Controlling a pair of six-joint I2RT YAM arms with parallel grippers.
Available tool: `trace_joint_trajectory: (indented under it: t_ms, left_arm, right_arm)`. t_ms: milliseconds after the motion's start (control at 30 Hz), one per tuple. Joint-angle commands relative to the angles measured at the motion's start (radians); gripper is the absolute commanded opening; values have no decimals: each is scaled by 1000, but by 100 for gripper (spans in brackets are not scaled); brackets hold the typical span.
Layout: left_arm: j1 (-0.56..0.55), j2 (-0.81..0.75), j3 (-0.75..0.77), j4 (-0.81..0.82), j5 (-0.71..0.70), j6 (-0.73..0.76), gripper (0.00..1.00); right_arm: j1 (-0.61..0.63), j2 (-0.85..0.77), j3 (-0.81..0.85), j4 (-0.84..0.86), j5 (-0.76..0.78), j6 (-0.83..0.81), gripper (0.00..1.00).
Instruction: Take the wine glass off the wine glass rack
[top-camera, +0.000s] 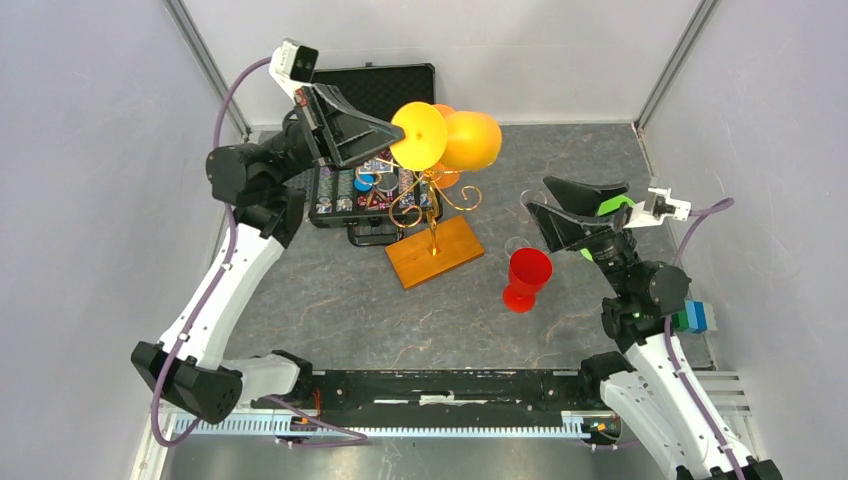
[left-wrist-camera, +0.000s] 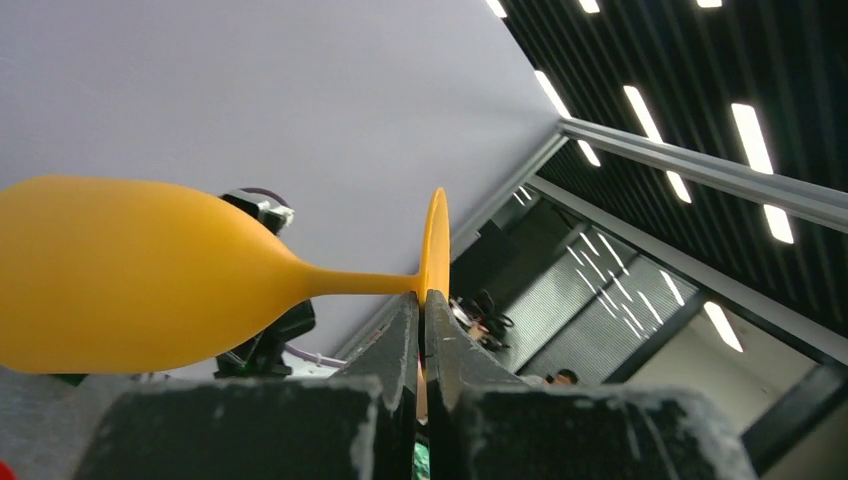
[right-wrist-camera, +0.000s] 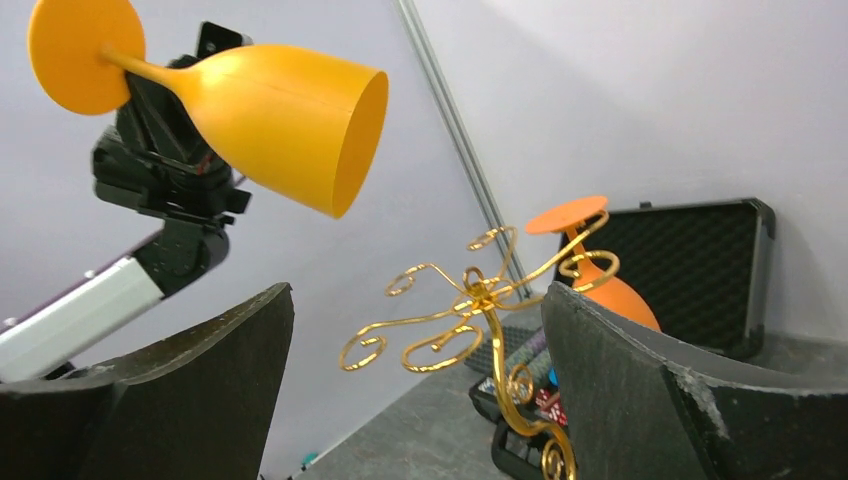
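Grey tabletop (top-camera: 330, 310) carries the wine glass rack (top-camera: 434, 232); above it the left gripper (top-camera: 388, 133) pinches the foot of the yellow-orange wine glass (top-camera: 472, 140), held sideways clear of the wire arms. Right of the rack, the right gripper (top-camera: 537, 193) hangs spread wide.

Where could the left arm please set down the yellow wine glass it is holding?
The widest bare table lies nearer than the wine glass rack's wooden base, left of the red wine glass. The far right corner beyond the right gripper is also free. The black case and rack crowd the far left.
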Motion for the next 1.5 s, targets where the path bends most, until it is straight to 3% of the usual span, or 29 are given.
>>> trace_joint_trajectory:
  t_ms: [0,200,433,633,800,933,1033,1100,1200,1267,1367,1467]
  left_arm:
    - [-76,26,3,150,-43,-106,2]
    - [-146,61,-39,301,-89,-235,2]
    - [-235,102,-39,336,-103,-258,2]
    - [-279,115,-28,336,-102,-253,2]
    - [-301,125,-34,318,-104,-243,2]
    - [-315,141,-31,318,-108,-243,2]
    - [-327,154,-31,320,-108,-245,2]
    - [-334,159,-31,324,-108,-246,2]
    - [-341,160,-32,325,-107,-244,2]
    - [-341,158,-32,322,-108,-238,2]
    - [-341,150,-28,307,-103,-219,3]
    - [-341,133,-27,254,-93,-159,22]
  right_arm:
    - [4,-4,10,154,-10,58,98]
    - [4,-10,-22,292,-34,120,98]
    - [6,67,24,498,-163,213,98]
    - [11,98,69,514,-201,213,98]
    - [14,113,79,637,-233,247,94]
    - [15,141,84,804,-259,330,79]
    - [17,162,90,893,-263,384,62]
    - [17,173,100,900,-268,398,49]
    - [17,183,103,900,-265,404,39]
    - [17,186,104,896,-262,405,28]
    - [16,183,97,888,-248,403,3]
    - [17,174,94,864,-240,388,0]
